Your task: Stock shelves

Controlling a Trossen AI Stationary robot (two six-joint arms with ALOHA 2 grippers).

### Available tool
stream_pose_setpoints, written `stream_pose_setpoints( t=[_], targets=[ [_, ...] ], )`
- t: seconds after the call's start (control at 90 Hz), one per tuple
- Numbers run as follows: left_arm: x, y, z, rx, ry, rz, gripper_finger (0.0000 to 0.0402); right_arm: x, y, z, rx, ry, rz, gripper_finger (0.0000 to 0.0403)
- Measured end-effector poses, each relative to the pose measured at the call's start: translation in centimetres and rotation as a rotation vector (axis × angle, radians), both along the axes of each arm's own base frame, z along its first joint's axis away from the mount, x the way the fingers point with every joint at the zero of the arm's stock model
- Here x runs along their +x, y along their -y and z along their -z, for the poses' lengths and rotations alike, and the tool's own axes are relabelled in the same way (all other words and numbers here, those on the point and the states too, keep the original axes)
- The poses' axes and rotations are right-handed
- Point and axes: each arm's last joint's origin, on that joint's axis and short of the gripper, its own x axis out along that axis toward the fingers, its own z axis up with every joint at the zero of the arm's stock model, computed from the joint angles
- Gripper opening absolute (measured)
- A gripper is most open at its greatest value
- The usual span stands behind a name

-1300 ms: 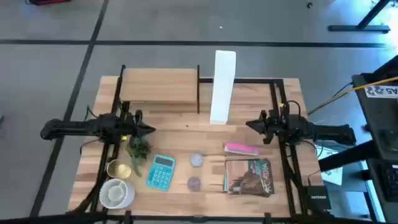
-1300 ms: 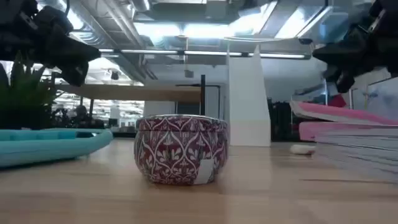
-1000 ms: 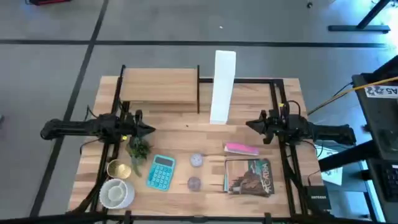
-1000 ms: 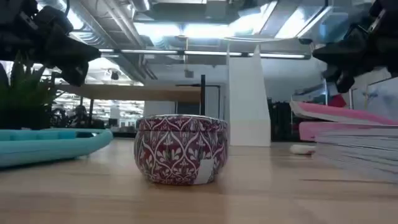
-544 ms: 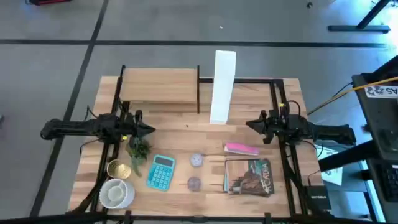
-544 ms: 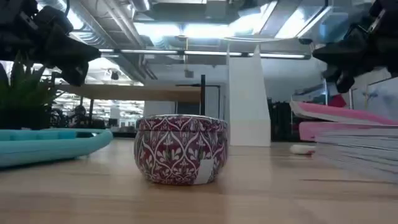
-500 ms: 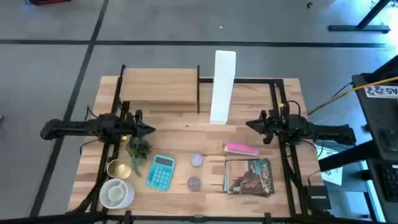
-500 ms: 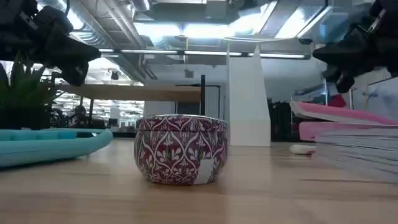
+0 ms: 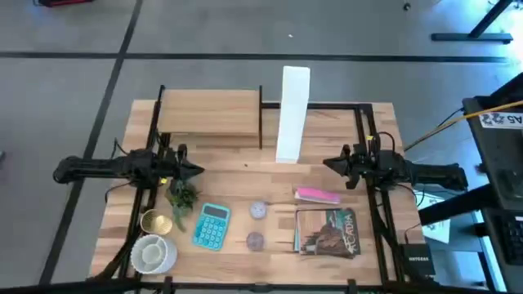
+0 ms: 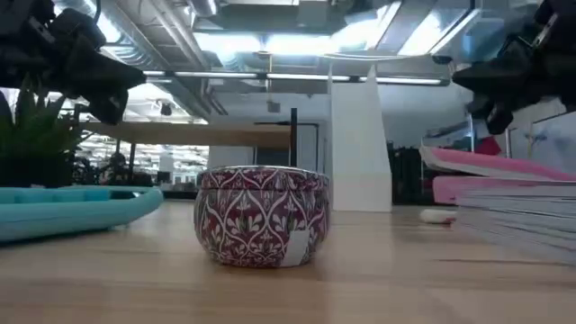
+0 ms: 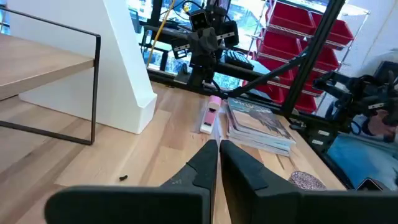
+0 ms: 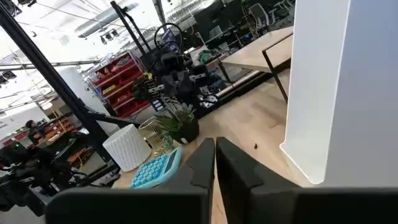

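- A patterned tin (image 10: pixel 262 216) sits nearest the low camera, on the table's (image 9: pixel 245 184) front part; it serves as the landmark here.
- Left of the tin lies a teal calculator (image 9: pixel 211 224), and beyond that a small green plant (image 9: pixel 181 196), a gold cup (image 9: pixel 154 221) and a white ribbed pot (image 9: pixel 151 252).
- Right of the tin lies a stack of magazines (image 9: pixel 327 232), with a pink item (image 9: pixel 316 195) just behind it.
- The left gripper (image 9: pixel 198 169) hangs behind and left of the tin, above the plant, fingers (image 11: pixel 202 163) clenched on nothing.
- The right gripper (image 9: pixel 329 164) hangs behind and right of the tin, fingers (image 12: pixel 200 163) pressed together, empty.
- Farthest behind the tin stand the wood shelf (image 9: pixel 210 115) and, just to its right, the white file box (image 9: pixel 292 114), upright.
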Motion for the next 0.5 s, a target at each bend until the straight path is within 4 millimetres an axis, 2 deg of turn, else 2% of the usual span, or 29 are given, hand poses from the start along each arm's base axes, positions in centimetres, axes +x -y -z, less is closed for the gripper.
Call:
stream_pose_setpoints(
  t=[0.322,0.5],
  targets=[
    [0.0,0.0,0.0,0.000,0.000,0.000,0.0004,-0.1,0.0,-1.2,0.039,0.133,0.008,0.0001],
    [0.0,0.0,0.0,0.000,0.000,0.000,0.0004,-0.1,0.3,-1.1,-0.021,0.111,0.118,0.0001]
  ],
)
